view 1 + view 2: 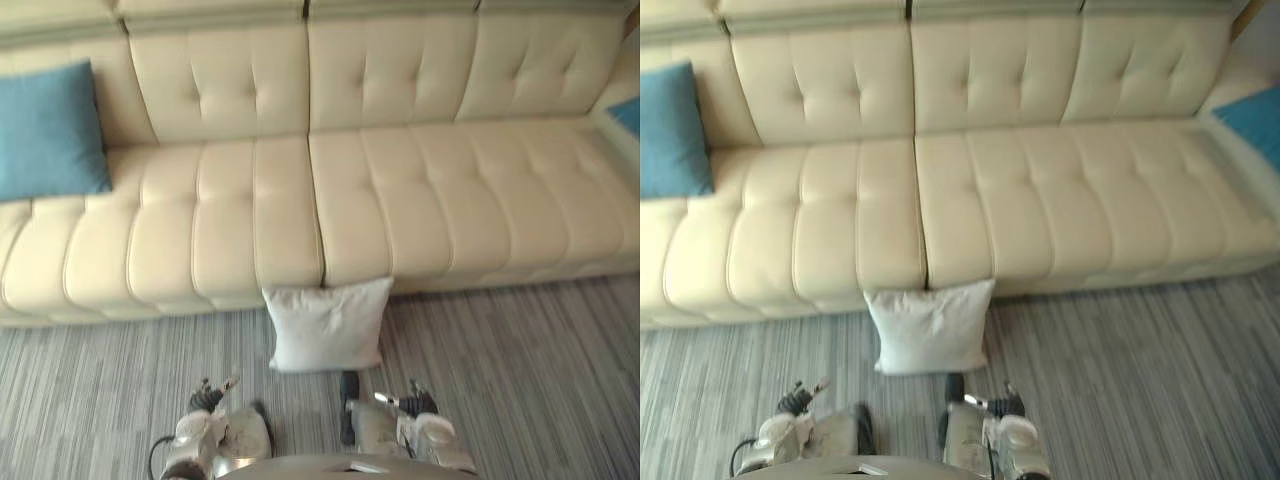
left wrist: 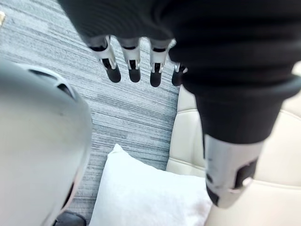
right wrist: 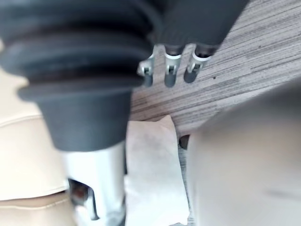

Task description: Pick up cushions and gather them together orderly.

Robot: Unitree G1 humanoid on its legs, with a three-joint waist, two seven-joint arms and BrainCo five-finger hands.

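Where sofa (image 1: 400,200) meets carpet (image 1: 520,380), 1 white cushion (image 1: 327,325) stands.

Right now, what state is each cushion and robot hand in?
White square cushion: on the striped grey carpet, against the front of the cream tufted sofa, unheld.
Blue cushion, left: on the sofa seat, leaning on the backrest.
Blue cushion, far right: on the sofa, partly cut off.
Left hand: open, empty.
Right hand: open, empty.

No text, label, number or sign can be read on the cream sofa (image 1: 400,200), the white cushion (image 1: 328,323) at its foot, the blue cushion (image 1: 48,130) on its seat, or the striped carpet (image 1: 520,380).
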